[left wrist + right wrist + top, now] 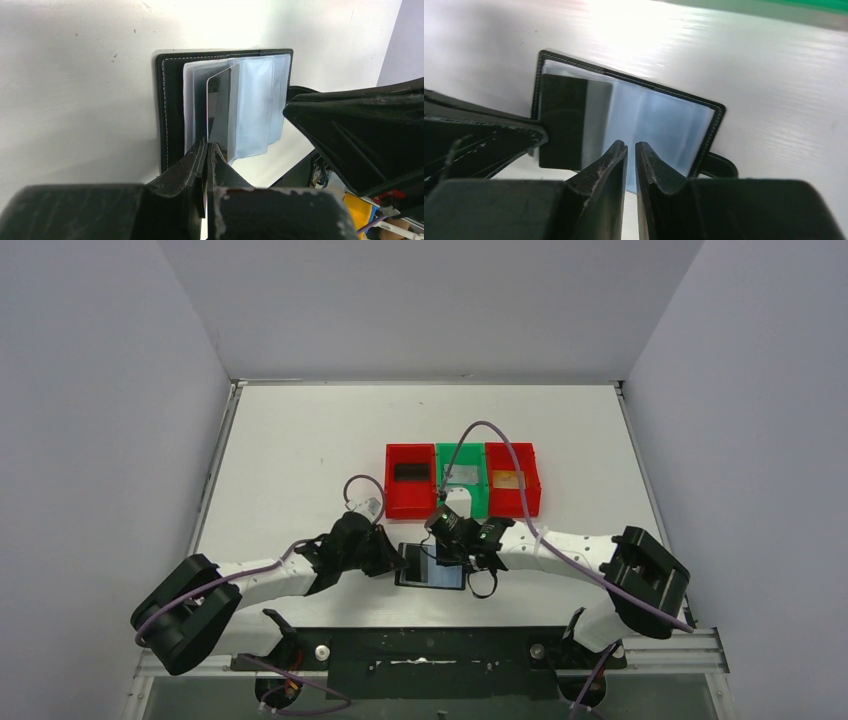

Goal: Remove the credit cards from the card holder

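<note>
The card holder (430, 568) lies open on the white table between the two arms, its black cover (170, 100) down and its clear grey-blue sleeves (255, 105) fanned up. My left gripper (207, 147) is shut on the lower edge of a dark grey card (220, 105) that stands partly out of a sleeve. In the right wrist view the same card (564, 120) is a dark rectangle over the holder's left end. My right gripper (630, 146) hovers over the sleeves (664, 120) with a narrow gap between its fingers and nothing in it.
Three bins stand in a row just behind the holder: a red bin (390, 485) with a dark card, a green bin (478, 502) with a grey card, and a red bin (535, 485) with a tan card. The right arm's body (360, 130) crowds the holder's right side.
</note>
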{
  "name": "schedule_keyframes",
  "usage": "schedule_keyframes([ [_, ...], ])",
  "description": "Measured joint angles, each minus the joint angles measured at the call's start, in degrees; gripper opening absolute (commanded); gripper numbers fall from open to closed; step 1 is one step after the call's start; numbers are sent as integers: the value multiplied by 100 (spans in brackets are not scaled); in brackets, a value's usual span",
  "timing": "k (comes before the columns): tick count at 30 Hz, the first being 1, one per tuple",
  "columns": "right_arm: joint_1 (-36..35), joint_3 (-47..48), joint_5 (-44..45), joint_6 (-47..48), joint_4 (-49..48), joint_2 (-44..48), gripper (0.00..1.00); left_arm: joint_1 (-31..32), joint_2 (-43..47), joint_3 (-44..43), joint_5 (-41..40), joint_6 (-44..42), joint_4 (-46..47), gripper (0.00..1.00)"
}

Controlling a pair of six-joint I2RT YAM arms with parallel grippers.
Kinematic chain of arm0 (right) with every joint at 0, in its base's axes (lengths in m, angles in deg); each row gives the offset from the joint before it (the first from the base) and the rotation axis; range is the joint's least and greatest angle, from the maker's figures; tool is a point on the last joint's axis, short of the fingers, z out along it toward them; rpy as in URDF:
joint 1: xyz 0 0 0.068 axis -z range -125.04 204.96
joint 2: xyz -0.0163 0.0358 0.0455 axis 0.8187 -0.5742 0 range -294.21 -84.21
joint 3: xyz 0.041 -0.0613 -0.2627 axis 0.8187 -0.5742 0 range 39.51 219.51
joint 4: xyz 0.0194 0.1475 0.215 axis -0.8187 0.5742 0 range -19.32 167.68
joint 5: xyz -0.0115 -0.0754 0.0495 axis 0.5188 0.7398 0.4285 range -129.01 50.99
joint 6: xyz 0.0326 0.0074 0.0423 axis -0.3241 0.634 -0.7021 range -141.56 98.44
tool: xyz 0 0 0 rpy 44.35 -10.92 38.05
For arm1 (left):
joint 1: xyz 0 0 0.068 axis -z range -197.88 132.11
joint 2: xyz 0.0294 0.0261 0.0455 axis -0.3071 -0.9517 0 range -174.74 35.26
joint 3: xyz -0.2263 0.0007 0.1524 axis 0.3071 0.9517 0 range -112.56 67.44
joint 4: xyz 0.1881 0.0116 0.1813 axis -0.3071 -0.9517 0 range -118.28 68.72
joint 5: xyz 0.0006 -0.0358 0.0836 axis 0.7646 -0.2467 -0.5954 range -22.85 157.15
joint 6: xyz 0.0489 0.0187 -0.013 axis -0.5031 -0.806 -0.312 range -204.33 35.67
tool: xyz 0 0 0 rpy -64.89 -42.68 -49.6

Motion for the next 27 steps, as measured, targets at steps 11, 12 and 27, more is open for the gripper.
schedule_keyframes([
  [11, -11, 306, -317, 179, -129, -859, 15, 0, 2, 0, 37, 9, 28, 0],
  [12, -13, 315, -306, 179, -116, -857, 16, 0, 2, 0, 59, 11, 46, 3],
  [27, 236, -37, -804, -11, -704, -732, 15, 2, -638, -66, 616, 31, 579, 4],
])
